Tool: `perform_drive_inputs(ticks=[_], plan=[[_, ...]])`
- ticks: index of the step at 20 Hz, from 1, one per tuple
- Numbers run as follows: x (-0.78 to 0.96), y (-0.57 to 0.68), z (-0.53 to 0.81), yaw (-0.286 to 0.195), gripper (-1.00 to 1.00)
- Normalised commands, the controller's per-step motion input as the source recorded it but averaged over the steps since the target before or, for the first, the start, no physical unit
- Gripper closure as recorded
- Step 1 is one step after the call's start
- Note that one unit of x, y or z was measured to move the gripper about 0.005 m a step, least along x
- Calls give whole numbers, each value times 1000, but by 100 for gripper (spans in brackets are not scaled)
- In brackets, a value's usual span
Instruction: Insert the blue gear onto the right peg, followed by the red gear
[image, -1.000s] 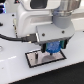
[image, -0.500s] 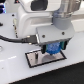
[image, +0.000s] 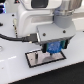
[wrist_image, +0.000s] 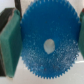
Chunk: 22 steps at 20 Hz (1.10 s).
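Observation:
My gripper is shut on the blue gear, a wide toothed disc held just above the right end of the grey, black-bordered plate. In the wrist view the blue gear fills the picture, clamped on its rim between two green pads. A pale surface shows through its centre hole. The right peg is hidden under the gear and gripper. The red gear is out of view.
The white arm body looms over the plate, and a black cable runs in from the exterior view's left. The plate lies on a white table.
My gripper, with the blue gear in it, has moved slightly down and toward the exterior view's right, closer to the plate.

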Motion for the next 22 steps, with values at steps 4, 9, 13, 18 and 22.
perform_drive_inputs(ticks=[4, 9, 13, 18, 22], plan=[[160, -4, -32, 0, 100], [97, 35, 42, 0, 100], [72, 37, 354, 0, 100], [254, 0, 119, 0, 100], [127, -75, 24, 0, 100]])
